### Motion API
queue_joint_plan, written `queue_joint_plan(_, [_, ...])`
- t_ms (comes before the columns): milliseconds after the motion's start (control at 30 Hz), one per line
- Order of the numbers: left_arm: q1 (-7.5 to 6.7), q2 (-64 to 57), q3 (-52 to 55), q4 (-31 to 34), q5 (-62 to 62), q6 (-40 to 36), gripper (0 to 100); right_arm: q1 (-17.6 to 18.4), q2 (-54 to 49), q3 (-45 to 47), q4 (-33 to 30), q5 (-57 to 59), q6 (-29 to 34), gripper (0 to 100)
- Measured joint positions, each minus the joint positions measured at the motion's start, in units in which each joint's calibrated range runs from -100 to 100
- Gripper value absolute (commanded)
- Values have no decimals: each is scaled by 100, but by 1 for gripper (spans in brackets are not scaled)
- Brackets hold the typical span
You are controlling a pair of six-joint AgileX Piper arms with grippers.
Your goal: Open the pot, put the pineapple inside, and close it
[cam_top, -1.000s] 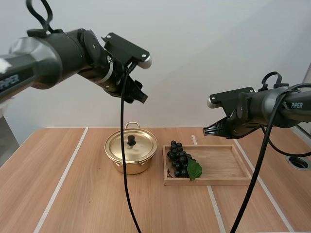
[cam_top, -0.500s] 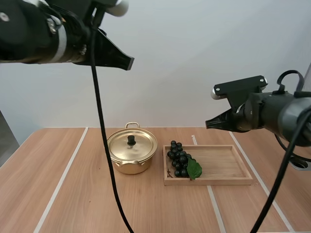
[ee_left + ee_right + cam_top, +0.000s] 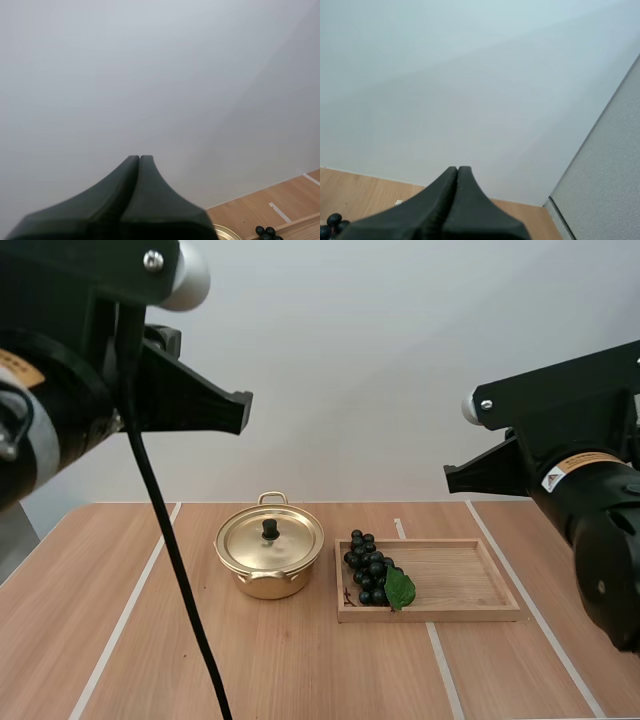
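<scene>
The left end effector (image 3: 139,159) has its two black fingers (image 3: 117,192) pressed together into one dark wedge, gripping nothing, and hangs high above the surface (image 3: 170,640), toward 10 o'clock from the pot (image 3: 262,578). The right end effector (image 3: 457,169) is likewise pressed together and empty, raised toward 2 o'clock from the wooden tray (image 3: 460,585). The gold pot stands near the middle of the surface with its lid (image 3: 295,540) on and the black knob (image 3: 270,529) upright. The tray lies just beside the pot at its 3 o'clock. A bunch of dark grapes (image 3: 368,570) with a green leaf (image 3: 401,588) lies at the tray's 9 o'clock end, apart from the pot.
</scene>
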Motion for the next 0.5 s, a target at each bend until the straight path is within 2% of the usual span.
queue_joint_plan(267, [151, -1294, 722, 0, -248, -372, 0, 0, -651, 0, 181, 393, -160, 0])
queue_joint_plan(500, [305, -1822, 1237, 74, -243, -668, 0, 0, -676, 0, 1754, 386, -168, 0])
